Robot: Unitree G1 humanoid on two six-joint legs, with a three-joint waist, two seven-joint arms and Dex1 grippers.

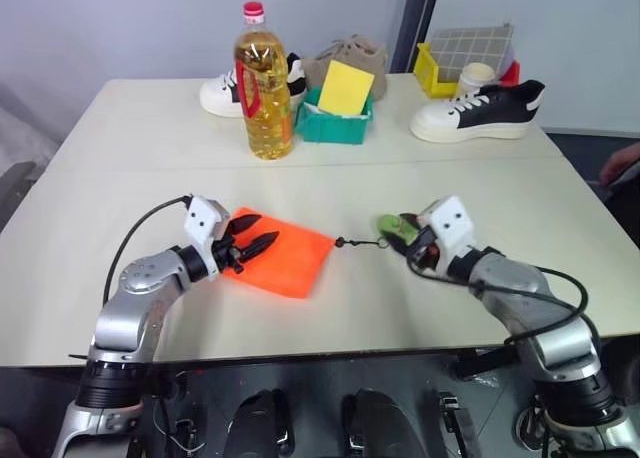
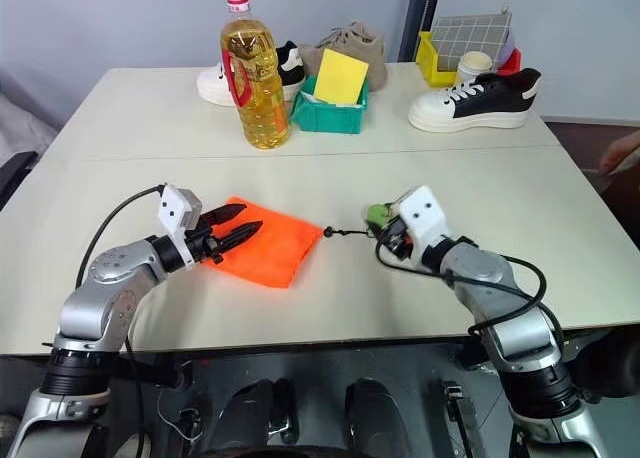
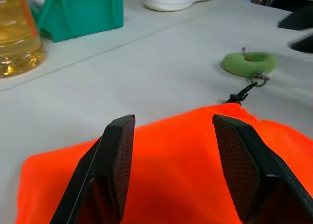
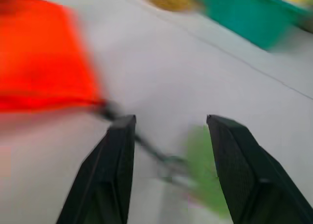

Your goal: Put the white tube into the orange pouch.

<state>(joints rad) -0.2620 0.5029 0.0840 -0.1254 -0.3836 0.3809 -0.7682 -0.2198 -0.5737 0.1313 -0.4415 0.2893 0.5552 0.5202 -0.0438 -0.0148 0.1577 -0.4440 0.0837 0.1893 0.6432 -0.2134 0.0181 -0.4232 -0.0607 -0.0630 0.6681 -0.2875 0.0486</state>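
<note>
- Lower left of the head view: your left gripper point(image 1: 262, 244) hangs over the near end of the orange pouch point(image 1: 285, 259), fingers apart with nothing between them.
- The pouch lies flat in the lower centre of the table point(image 1: 150, 158). It is soft fabric, so judge it limp and light; it will probably collapse unless one edge of the mouth is pinched and lifted.
- Its dark cord point(image 1: 362, 243) runs right to the green ring-shaped disc point(image 3: 248, 63), so the mouth is likely at that end.
- Lower right: your right gripper point(image 4: 168, 131) hangs just above the disc, fingers apart, clear of the cord and not clamped on it.
- I cannot make out the white tube on the table. When it turns up, expect it to be light, stiff and slippery; take it mid-body.
- Upper centre: the yellow oil bottle point(image 1: 264, 88) and teal bin point(image 1: 335, 123) stand well apart from the pouch.
</note>
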